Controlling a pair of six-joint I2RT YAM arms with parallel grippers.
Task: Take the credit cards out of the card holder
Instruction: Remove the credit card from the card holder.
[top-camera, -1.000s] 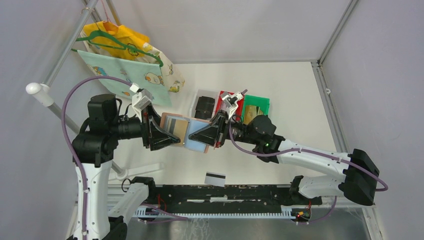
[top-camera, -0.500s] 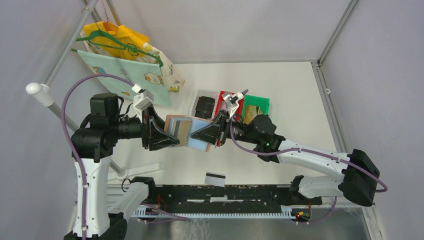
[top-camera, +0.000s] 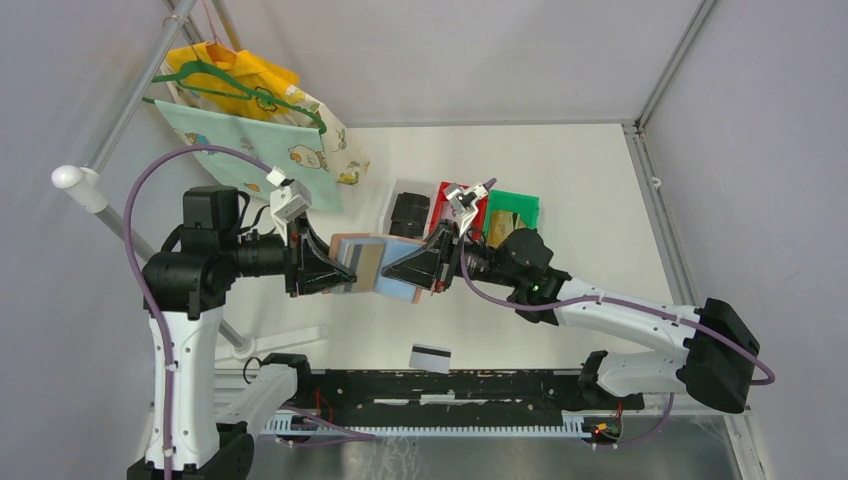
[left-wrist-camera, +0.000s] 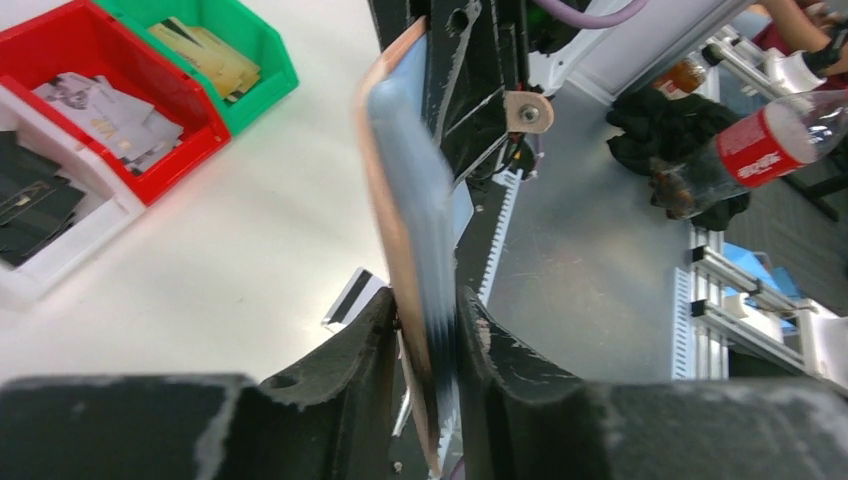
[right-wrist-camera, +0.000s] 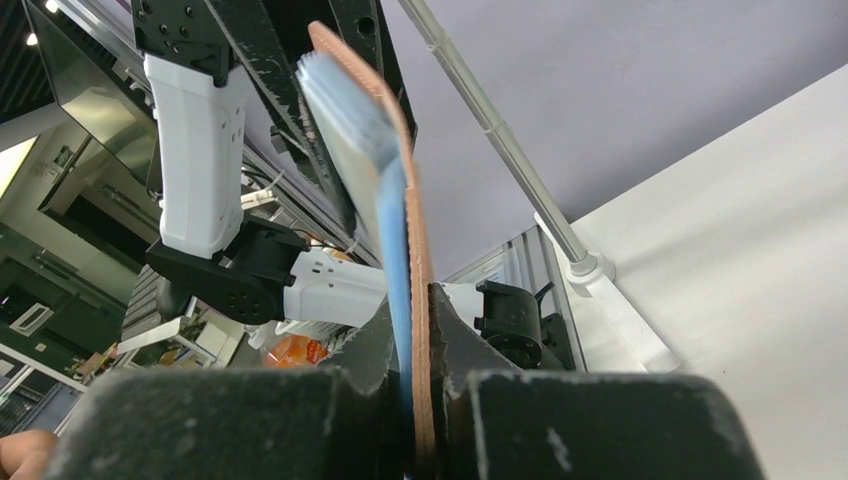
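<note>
Card holder (top-camera: 392, 272) gripped in the air between both grippers; a white card (top-camera: 430, 357) lies on the table (top-camera: 600, 200) below them
The right gripper (right-wrist-camera: 410, 300) is pinched tight on one flap; the left gripper (left-wrist-camera: 425, 310) has its jaws narrow around the opposite edge, where a tan card (top-camera: 367, 260) shows just ahead of its tips. I judge the left jaws should close on the card holder's edge, leather included, then hold it still while the right jaws open to take a new grip

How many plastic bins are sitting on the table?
3, side by side in a row: a white bin, a red bin in the middle, a green bin.
</note>
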